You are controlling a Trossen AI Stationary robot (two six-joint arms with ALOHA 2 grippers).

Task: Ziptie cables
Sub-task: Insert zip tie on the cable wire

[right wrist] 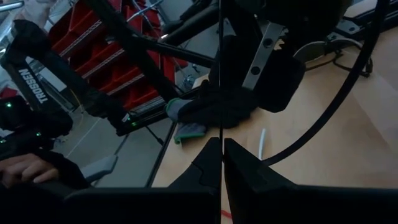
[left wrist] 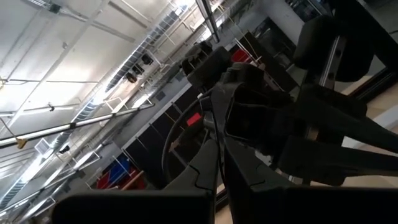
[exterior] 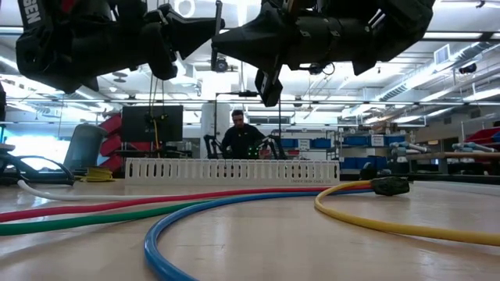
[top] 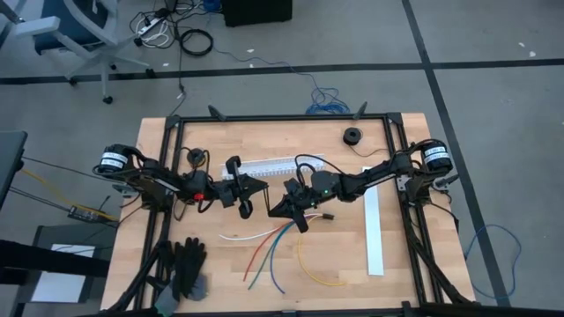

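We're up over mid-table, both hands off the work. Left gripper (top: pixel 247 204) is pinched closed; right gripper (top: pixel 302 224) is closed too, and a thin dark strip runs up from between its fingers in the right wrist view, likely the ziptie. The cables (top: pixel 280 246) lie loose, fanned out on the near side, just below the grippers. To do this well, we should gather the strands at the far end where they converge before looping.

You are looking at five loose cables (top: pixel 278 251), one slotted channel (top: pixel 273 165), and two gloves (top: pixel 185 269).
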